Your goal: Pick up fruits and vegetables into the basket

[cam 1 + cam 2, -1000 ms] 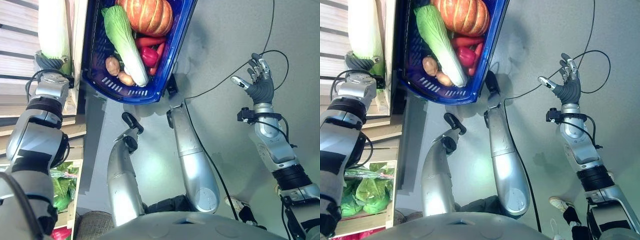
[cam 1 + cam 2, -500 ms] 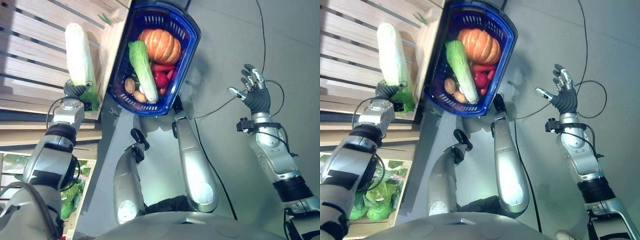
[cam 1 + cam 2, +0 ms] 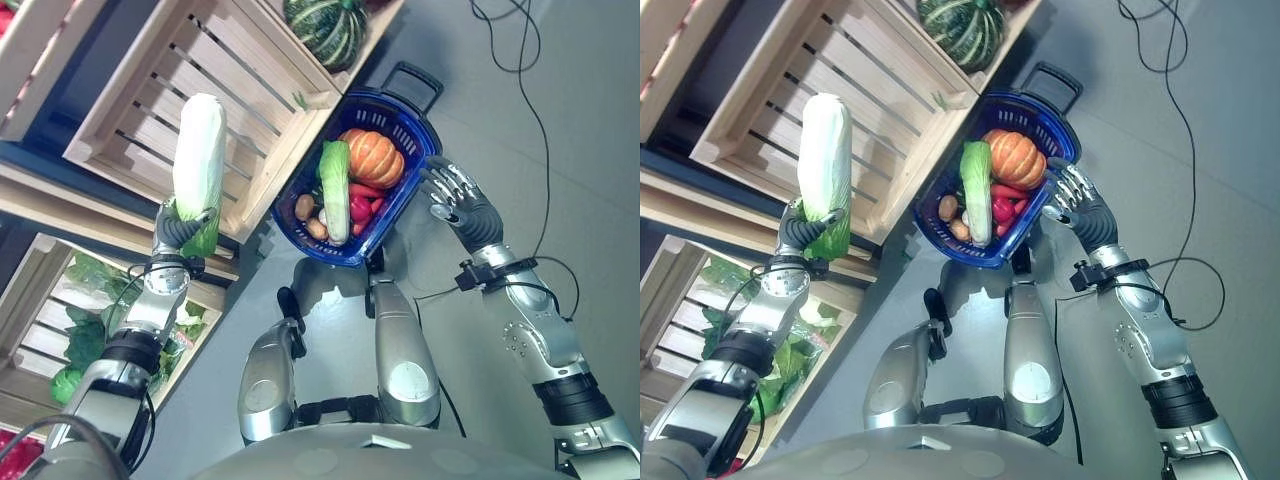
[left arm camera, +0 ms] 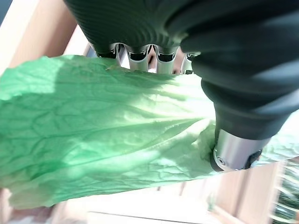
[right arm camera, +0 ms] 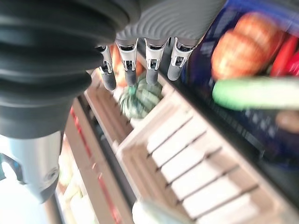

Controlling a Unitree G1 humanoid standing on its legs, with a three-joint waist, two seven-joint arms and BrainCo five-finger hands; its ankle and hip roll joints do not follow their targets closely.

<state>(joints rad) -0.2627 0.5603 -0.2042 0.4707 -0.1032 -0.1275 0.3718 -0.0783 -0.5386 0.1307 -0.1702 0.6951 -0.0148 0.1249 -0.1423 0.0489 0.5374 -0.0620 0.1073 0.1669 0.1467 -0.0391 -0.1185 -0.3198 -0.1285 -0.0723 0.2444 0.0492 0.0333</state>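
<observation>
My left hand (image 3: 177, 229) is shut on the leafy green end of a long napa cabbage (image 3: 198, 150), held upright in front of the wooden crate; its green leaf (image 4: 93, 140) lies under the curled fingers (image 4: 140, 53). The blue basket (image 3: 340, 255) stands to the right on the floor, holding an orange pumpkin (image 3: 372, 157), another napa cabbage (image 3: 333, 185), red peppers (image 3: 360, 207) and potatoes (image 3: 305, 207). My right hand (image 3: 455, 200) hovers at the basket's right rim, open, its straight fingers (image 5: 135, 60) holding nothing.
A slatted wooden crate (image 3: 160, 95) stands left of the basket, and a green striped pumpkin (image 3: 325, 30) sits beyond it. A lower crate with leafy greens (image 3: 85, 335) is at the left. The basket's black handle (image 3: 420, 80) points away.
The camera has tilted, shifting the whole picture. My right hand has come in from far right to the basket's right rim. The left hand still holds the cabbage.
</observation>
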